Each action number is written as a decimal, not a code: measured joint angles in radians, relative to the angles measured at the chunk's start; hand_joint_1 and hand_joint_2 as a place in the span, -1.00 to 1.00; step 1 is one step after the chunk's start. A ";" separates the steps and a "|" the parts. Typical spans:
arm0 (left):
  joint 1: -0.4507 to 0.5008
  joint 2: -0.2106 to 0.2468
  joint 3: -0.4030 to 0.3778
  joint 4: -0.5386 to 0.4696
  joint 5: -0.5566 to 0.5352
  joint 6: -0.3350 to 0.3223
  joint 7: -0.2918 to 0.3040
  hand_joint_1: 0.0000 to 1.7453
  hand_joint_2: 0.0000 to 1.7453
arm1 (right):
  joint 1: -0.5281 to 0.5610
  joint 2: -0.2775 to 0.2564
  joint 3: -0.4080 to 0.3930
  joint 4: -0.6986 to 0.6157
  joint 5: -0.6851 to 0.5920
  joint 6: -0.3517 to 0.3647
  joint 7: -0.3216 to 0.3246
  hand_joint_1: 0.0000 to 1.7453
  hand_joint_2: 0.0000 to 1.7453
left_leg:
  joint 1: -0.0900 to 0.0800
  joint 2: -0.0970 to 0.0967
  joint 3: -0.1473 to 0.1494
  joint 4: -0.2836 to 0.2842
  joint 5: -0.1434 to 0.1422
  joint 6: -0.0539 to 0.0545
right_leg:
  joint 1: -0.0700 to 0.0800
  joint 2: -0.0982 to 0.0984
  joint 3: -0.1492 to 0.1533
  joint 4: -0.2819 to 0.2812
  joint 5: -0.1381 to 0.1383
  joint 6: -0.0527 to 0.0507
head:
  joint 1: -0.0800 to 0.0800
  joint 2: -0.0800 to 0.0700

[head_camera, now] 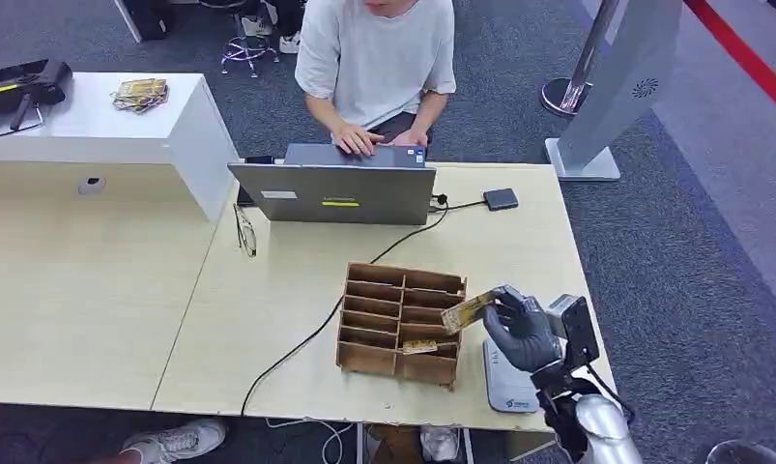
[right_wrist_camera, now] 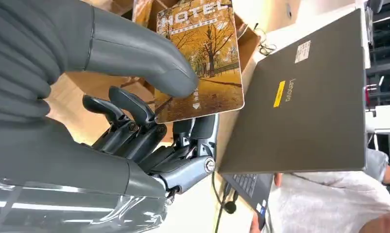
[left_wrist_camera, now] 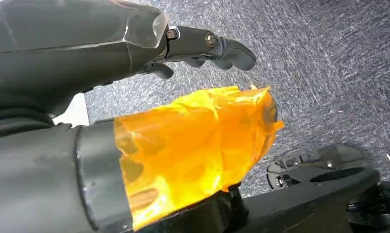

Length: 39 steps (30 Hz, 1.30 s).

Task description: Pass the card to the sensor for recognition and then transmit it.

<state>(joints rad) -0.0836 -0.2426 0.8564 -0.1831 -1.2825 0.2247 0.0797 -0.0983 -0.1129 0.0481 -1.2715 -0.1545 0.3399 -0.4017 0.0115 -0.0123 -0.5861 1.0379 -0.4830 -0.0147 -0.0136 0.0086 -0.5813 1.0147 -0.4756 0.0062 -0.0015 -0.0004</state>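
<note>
A pale wooden table (head_camera: 519, 242) carried a grey laptop (head_camera: 333, 193), at which a person (head_camera: 376, 58) typed. Nearer the robot stood a brown slotted box (head_camera: 399, 324) with a card (head_camera: 419, 345) lying in one slot. Beside the box lay a flat white sensor (head_camera: 504, 387). Above that sensor, the right hand (head_camera: 524, 329) pinched a hotel card (head_camera: 469, 309) between thumb and fingers, tilted over the box's edge. The left hand (left_wrist_camera: 202, 46) hung over grey carpet (left_wrist_camera: 329, 73), fingers open and holding nothing.

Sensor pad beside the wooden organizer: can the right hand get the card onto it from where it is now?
Probably yes. The right hand holds the card above the table, and the sensor pad lies just beneath the hand, beside the wooden organizer; nothing visibly sits between.
</note>
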 joint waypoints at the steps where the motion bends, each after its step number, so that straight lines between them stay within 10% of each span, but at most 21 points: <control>1: 0.000 0.000 0.001 0.000 0.002 0.000 0.000 -1.00 -1.00 | 0.005 -0.002 -0.002 -0.002 -0.002 0.003 0.000 1.00 1.00 | 0.000 0.000 0.000 0.000 0.000 0.000 | 0.000 0.000 0.000 0.000 0.000 0.000 | 0.000 0.000; 39: 0.001 0.005 0.017 0.000 0.015 0.003 -0.017 -1.00 -1.00 | 0.113 -0.155 -0.052 -0.034 0.014 0.138 -0.027 1.00 1.00 | 0.000 0.000 0.000 0.000 -0.001 0.001 | 0.000 0.000 0.000 0.000 0.000 0.000 | 0.000 0.000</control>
<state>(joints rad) -0.0831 -0.2380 0.8736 -0.1831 -1.2673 0.2274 0.0629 0.0147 -0.2678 -0.0042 -1.3058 -0.1407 0.4784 -0.4292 0.0112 -0.0124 -0.5863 1.0381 -0.4836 -0.0138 -0.0139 0.0085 -0.5813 1.0143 -0.4757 0.0063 -0.0019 -0.0004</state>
